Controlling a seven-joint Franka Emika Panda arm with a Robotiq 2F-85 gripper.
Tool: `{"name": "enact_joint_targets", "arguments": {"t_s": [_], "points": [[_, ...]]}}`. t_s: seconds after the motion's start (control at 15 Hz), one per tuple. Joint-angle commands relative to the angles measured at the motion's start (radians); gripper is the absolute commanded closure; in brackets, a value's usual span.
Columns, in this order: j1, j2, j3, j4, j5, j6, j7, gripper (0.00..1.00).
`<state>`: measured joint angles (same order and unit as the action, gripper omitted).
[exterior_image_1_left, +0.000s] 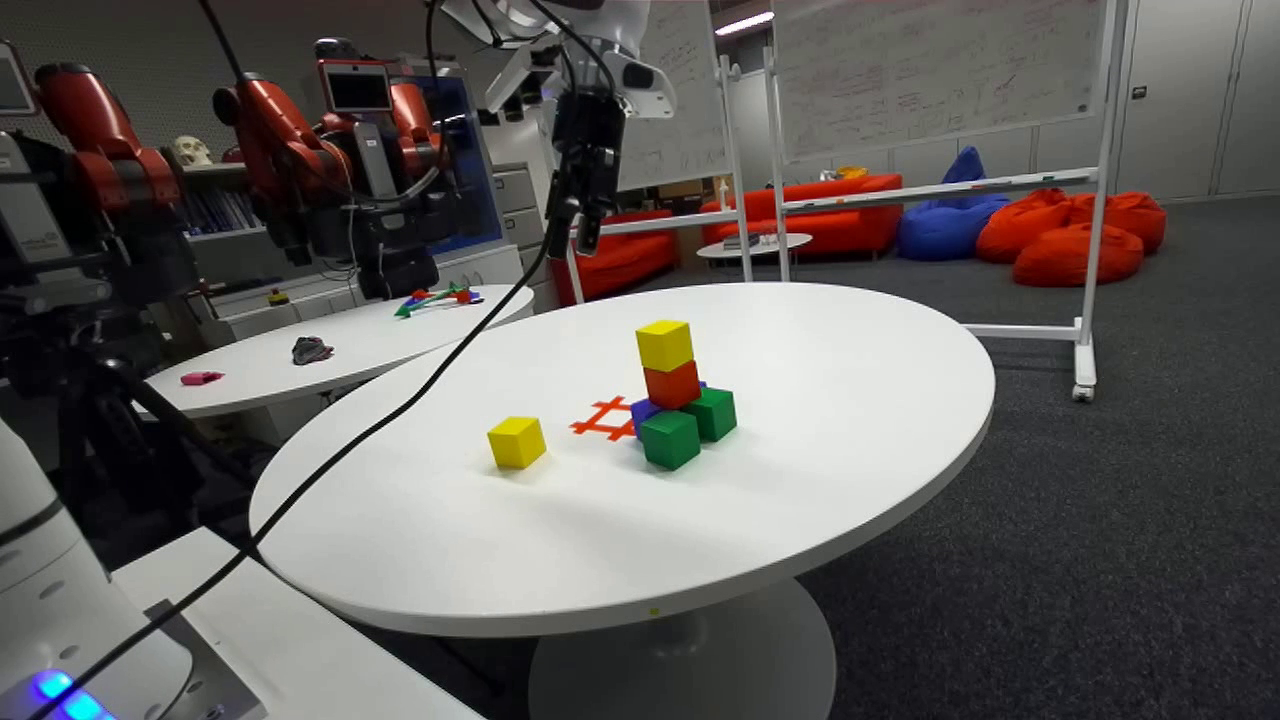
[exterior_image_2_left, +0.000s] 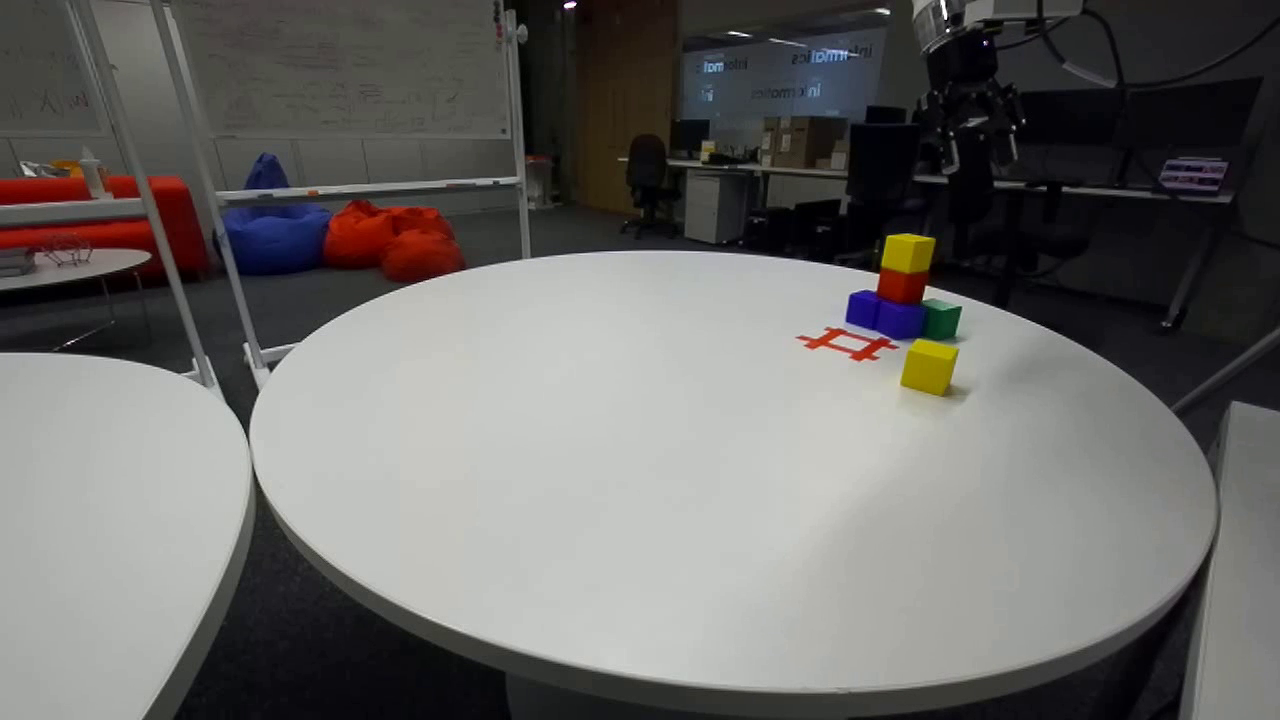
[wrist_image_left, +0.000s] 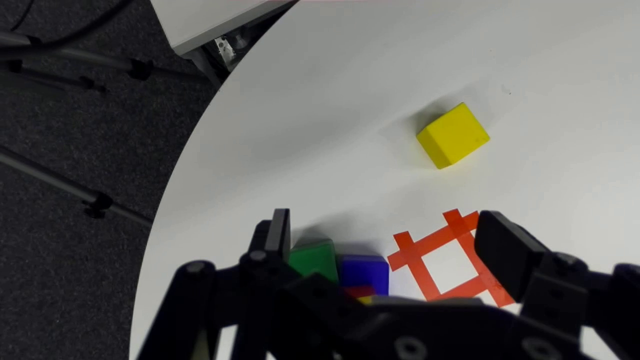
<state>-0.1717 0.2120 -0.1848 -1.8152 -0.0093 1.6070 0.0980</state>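
Observation:
My gripper (exterior_image_1_left: 575, 235) hangs high above the round white table (exterior_image_2_left: 640, 480), empty and with its jaws wide apart. In the wrist view the open gripper (wrist_image_left: 384, 235) frames part of the blocks below. A lone yellow cube (wrist_image_left: 454, 136) lies on the table, apart from the rest. Close by is a stack: green cubes (exterior_image_1_left: 670, 440) and blue cubes (exterior_image_2_left: 901, 320) at the bottom, a red cube (exterior_image_2_left: 902, 286) on them, and a yellow cube (exterior_image_1_left: 665, 346) on top. Red tape (wrist_image_left: 435, 241) marks a crossed square beside the stack. In the wrist view my gripper hides most of the stack.
A black cable (exterior_image_1_left: 400, 408) runs across the exterior view. Another white table (exterior_image_1_left: 270, 370) stands behind, bearing a dark item (exterior_image_1_left: 312, 350) and a pink one (exterior_image_1_left: 202, 378). Red robot arms (exterior_image_1_left: 285, 130) and whiteboards (exterior_image_1_left: 930, 75) are beyond. Tripod legs (wrist_image_left: 75, 185) stand near the table edge.

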Motion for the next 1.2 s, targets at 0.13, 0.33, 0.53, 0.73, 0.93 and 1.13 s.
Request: {"name": "enact_joint_targets", "arguments": {"t_s": [0.13,0.33,0.53,0.73,0.93,1.13], "points": [[-0.004,0.001,0.004,0.003,-0.001,-0.003,0.0,0.0],[-0.006,0.043,0.008,0.026,-0.024,0.107,-0.047,0.0],[-0.014,0.111,0.01,0.06,-0.004,0.212,-0.069,0.0],[-0.018,0.171,0.01,0.087,-0.011,0.312,-0.075,0.0],[-0.014,0.182,0.01,0.061,-0.029,0.451,-0.094,0.0],[-0.008,0.184,0.01,0.052,-0.027,0.428,-0.067,0.0]]}}
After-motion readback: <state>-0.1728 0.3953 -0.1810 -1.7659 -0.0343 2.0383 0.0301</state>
